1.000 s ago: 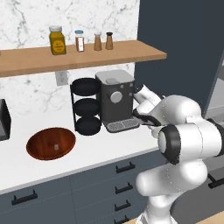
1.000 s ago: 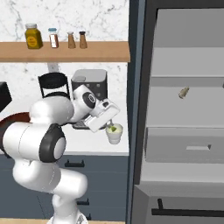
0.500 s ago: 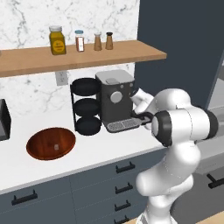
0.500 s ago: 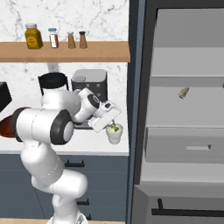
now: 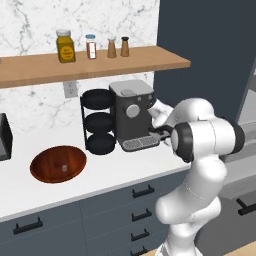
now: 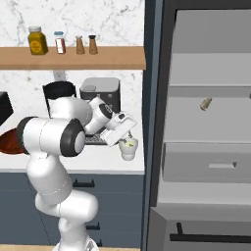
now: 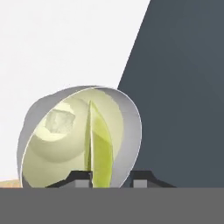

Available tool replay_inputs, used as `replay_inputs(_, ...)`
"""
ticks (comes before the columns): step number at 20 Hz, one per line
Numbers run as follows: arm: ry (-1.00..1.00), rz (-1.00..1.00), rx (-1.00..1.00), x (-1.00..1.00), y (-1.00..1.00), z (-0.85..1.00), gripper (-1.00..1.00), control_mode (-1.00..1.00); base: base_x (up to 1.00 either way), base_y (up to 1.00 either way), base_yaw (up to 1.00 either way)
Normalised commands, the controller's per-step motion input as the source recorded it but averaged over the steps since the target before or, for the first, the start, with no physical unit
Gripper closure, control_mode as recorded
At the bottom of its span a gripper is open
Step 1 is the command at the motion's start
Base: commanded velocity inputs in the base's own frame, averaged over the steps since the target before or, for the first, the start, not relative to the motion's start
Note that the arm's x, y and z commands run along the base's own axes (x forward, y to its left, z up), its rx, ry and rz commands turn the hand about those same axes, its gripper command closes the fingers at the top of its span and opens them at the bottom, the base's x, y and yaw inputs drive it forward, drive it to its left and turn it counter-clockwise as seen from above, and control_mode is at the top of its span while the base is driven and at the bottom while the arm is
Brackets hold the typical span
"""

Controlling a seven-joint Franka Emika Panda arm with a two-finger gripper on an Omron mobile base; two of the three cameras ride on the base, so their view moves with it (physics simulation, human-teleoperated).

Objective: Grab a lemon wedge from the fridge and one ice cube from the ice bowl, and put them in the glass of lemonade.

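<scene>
The glass of lemonade (image 6: pixel 128 149), a small cream cup, stands on the counter's right end beside the open fridge (image 6: pixel 206 147). My gripper (image 6: pixel 123 138) hangs just over its rim. In the hand view the cup (image 7: pixel 131 113) lies tilted below, with a pale ice cube (image 7: pixel 59 121) in the yellow-green liquid. The lemon wedge (image 7: pixel 99 144) stands on edge between my fingertips (image 7: pixel 81 176), against the left one and apart from the right. My gripper (image 7: pixel 110 177) is open. The wooden ice bowl (image 5: pixel 57 164) holds another ice cube (image 5: pixel 63 167).
A dark coffee machine (image 5: pixel 131 112) and a black three-tier rack (image 5: pixel 98 127) stand behind the cup. A wooden shelf (image 5: pixel 100 62) with jars hangs overhead. A dull tan bit (image 6: pixel 206 103) lies on a fridge shelf. The fridge's dark side wall (image 7: pixel 183 87) is close to the cup.
The arm's elbow has swung round and its links have shifted. The hand has stayed over the cup the whole time.
</scene>
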Motion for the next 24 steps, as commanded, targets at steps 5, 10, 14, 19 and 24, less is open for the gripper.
replay_inputs(5,-0.04,0.0,0.0,-0.38,0.0,0.44,-1.0,-1.0,0.0,0.0,0.0)
replay_inputs(10,-0.05,0.0,-0.01,-0.42,0.04,0.46,-1.0,-1.0,0.0,0.0,0.0)
replay_inputs(14,-0.11,0.0,-0.03,-0.7,0.48,0.55,-1.0,-1.0,0.0,0.0,0.0)
replay_inputs(19,-0.22,0.0,0.0,-0.7,0.77,0.86,-1.0,-1.0,0.0,0.0,0.0)
replay_inputs(24,-0.28,0.0,0.0,-0.66,0.96,0.73,-1.0,-1.0,0.0,0.0,0.0)
